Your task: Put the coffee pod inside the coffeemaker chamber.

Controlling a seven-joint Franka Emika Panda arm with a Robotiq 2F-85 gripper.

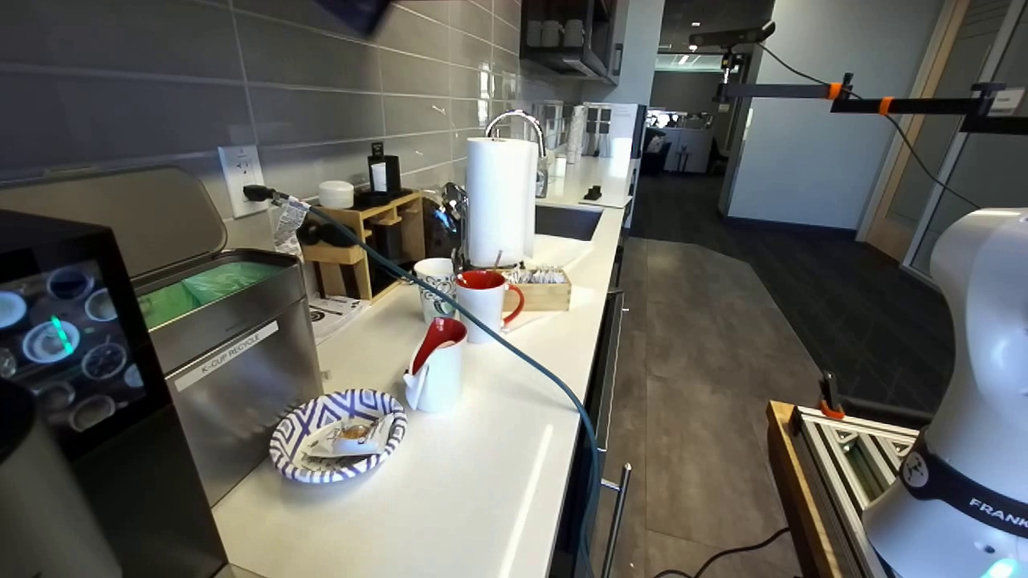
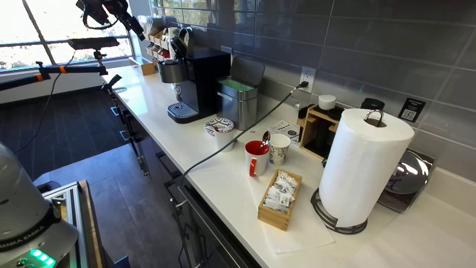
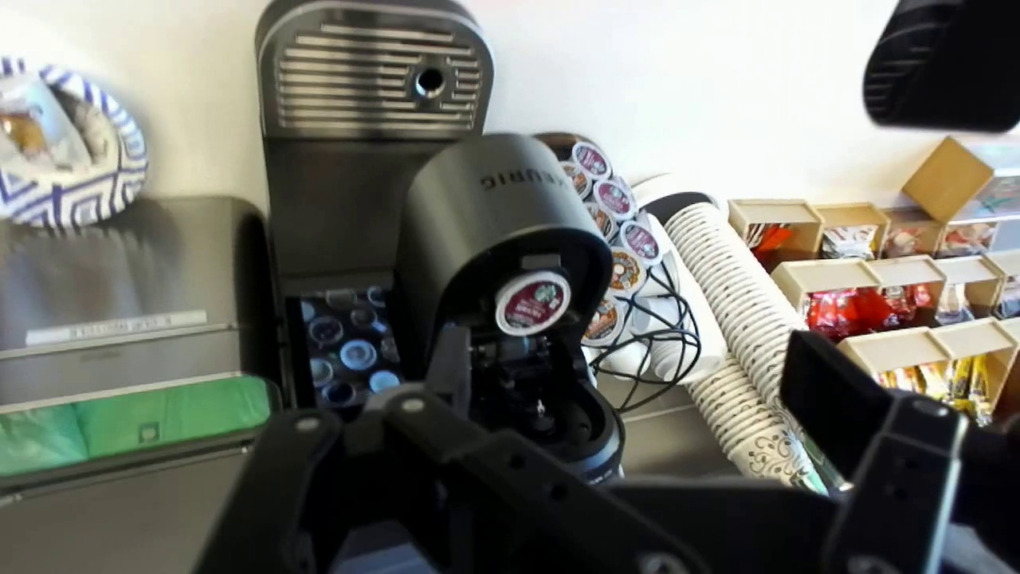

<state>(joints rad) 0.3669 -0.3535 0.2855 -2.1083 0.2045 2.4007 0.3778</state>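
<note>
The coffee pod [image 3: 533,303], with its dark reddish top and pale rim, sits in the opening of the coffeemaker chamber [image 3: 586,279] in the wrist view. Whether it is fully seated I cannot tell. The black coffeemaker [image 2: 210,80] stands on the counter with its lid [image 2: 189,39] raised; its touchscreen [image 1: 72,345] glows in an exterior view. My gripper [image 3: 629,351] is open and empty above the machine, its left finger near the pod and the raised lid, its right finger over the paper cups. In an exterior view the gripper [image 2: 132,26] hangs high, left of the machine.
A steel recycle bin [image 1: 241,377] with its lid up stands beside the machine. A patterned bowl [image 1: 341,401], mugs [image 1: 484,309] and a hanging cable [image 1: 522,353] are on that side. Pods [image 3: 613,199], stacked paper cups [image 3: 733,295] and packet trays [image 3: 892,279] are on the other side.
</note>
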